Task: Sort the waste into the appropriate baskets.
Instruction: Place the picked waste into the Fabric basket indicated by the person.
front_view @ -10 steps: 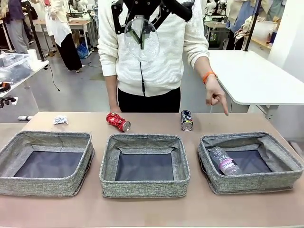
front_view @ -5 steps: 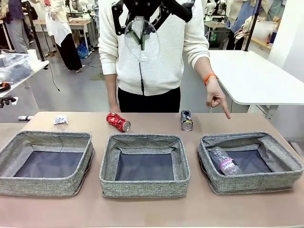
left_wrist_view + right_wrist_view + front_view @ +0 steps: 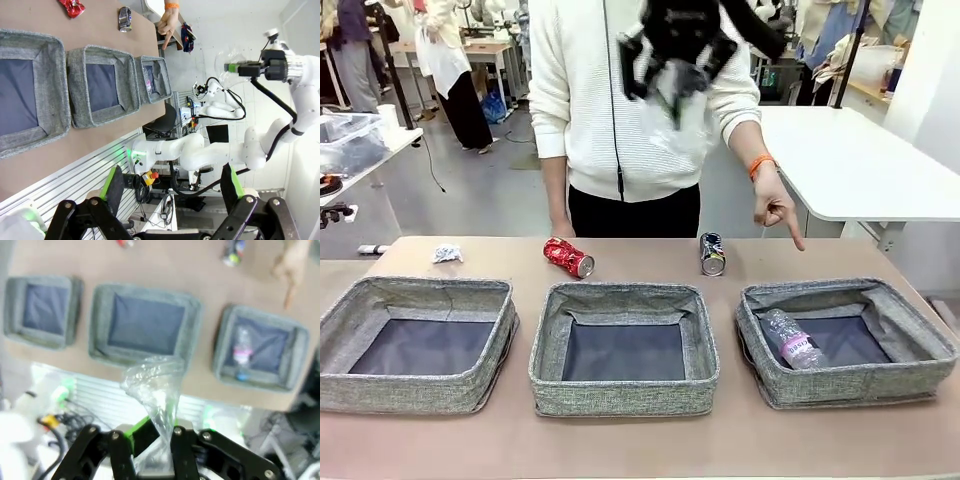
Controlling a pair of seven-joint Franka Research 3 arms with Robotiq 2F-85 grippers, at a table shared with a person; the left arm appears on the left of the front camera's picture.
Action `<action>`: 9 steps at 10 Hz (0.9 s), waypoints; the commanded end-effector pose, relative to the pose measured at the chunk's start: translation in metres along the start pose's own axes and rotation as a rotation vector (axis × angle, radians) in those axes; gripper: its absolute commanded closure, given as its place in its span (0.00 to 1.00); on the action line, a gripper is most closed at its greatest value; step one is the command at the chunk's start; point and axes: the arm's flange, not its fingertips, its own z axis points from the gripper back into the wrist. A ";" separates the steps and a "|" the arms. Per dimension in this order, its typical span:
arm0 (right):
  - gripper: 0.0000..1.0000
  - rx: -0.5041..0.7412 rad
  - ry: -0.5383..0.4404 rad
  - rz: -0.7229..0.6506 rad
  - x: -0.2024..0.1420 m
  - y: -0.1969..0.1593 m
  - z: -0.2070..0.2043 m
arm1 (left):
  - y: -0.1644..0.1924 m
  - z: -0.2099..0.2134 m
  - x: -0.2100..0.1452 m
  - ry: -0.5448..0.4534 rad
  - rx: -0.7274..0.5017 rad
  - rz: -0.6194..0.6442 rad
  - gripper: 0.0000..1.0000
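Holding a crumpled clear plastic bag (image 3: 150,385), the right pincer (image 3: 159,432) has its green pads pinched on the bag. In the front view it hangs high above the worktop (image 3: 640,445), level with the chest of the person in a white ribbed sweater (image 3: 590,100).

The left pincer (image 3: 171,172) is spread wide with nothing between its fingers, well apart from the bins.

Three square grey woven-fabric bins stand in a row:
- The left bin (image 3: 410,392) and the middle bin (image 3: 620,397) show their dark flat bottoms.
- The right bin (image 3: 850,387) contains a clear plastic bottle with a purple label (image 3: 792,340), lying on its side towards the bin's left wall.

On the far strip of the worktop:
- A small whitish paper wad (image 3: 447,253) lies behind the left bin.
- A crushed red drink can (image 3: 568,257) lies on its side just behind the middle bin.
- A dark multicoloured drink can (image 3: 712,254) lies between the middle and right bins.

The person's hand (image 3: 775,210), with an orange wristband, points its index finger down, above the far edge near the right bin.
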 end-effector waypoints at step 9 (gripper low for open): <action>0.96 0.209 -0.174 -0.692 -0.093 -0.294 -0.201 | -0.002 0.000 0.000 -0.002 -0.019 -0.021 0.00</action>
